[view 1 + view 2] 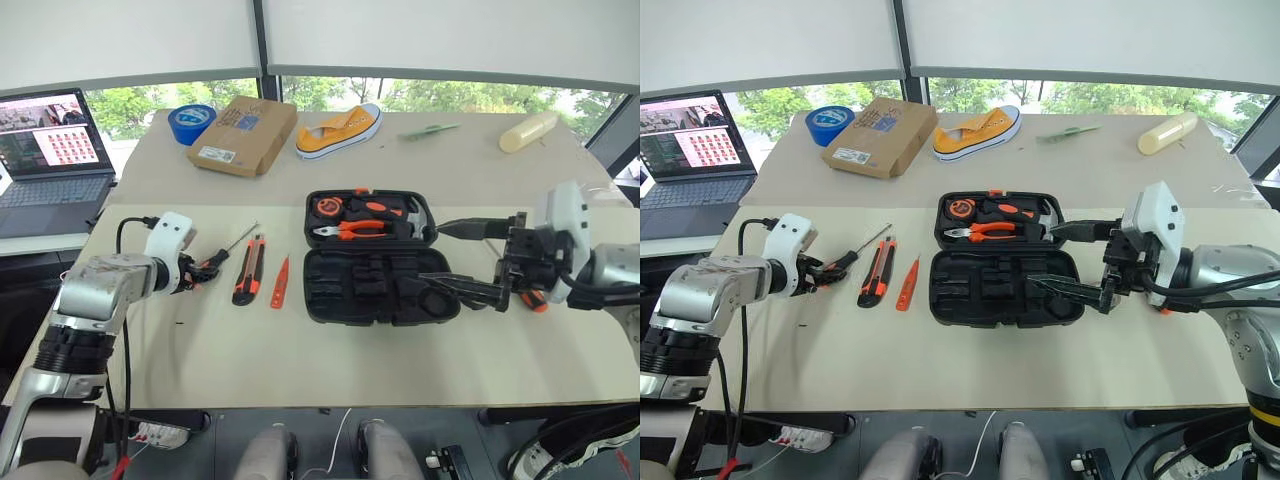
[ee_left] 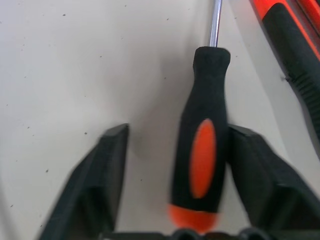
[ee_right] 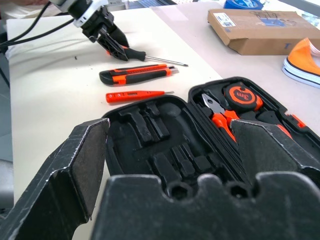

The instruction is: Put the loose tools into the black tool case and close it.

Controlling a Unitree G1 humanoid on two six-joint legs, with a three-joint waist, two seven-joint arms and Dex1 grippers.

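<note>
Black tool case (image 1: 380, 285), orange-and-black screwdriver (image 2: 200, 145) and utility knife (image 1: 248, 270), blue tape roll (image 1: 191, 122), yellow shoe (image 1: 338, 130).

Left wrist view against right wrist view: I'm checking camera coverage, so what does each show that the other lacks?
Left wrist alone: a close look at the handle between the left pincer fingers. Right wrist alone: the open black moulded-plastic tool case, slim orange tester screwdriver, brown cardboard box, and the open right pincer. Both: the long orange-and-black-handled screwdriver and orange-black utility knife on the table.

table (image 1: 400, 180): beige, before me | windows (image 1: 440, 95): beyond table (green trees outside) | blinds (image 1: 130, 40): white, above windows
</note>
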